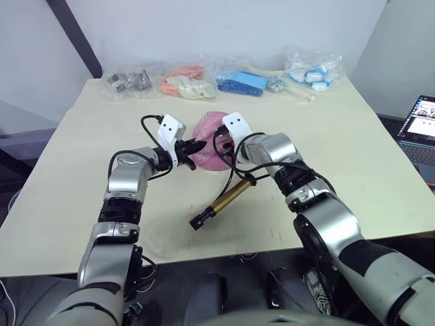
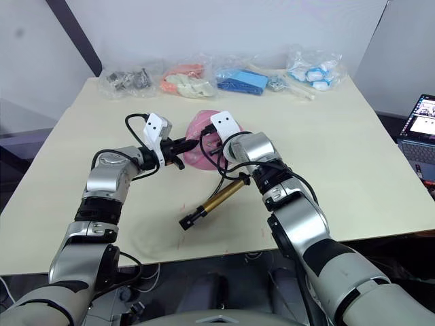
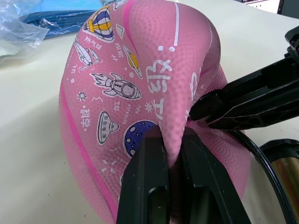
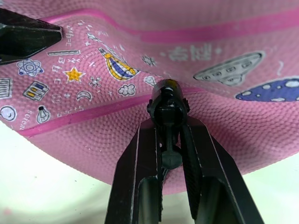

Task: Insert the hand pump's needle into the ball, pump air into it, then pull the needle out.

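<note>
Cartoon rockets, planets and unreadable white characters printed on the pink ball (image 3: 140,93), centre frame. Left end effector (image 3: 172,154) pinching a ball fold; right end effector (image 4: 169,140) clamped on the needle (image 4: 168,100) fitting. Upper frame: clear bags (image 1: 241,81) of small parts on tabletop (image 1: 340,156).

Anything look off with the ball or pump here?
The ball is badly deflated: folded and creased rather than round, with the left gripper pinching a fold of its rubber. The right gripper presses the hose's black fitting against the crease. The hand pump lies loose on the table, unheld.
</note>
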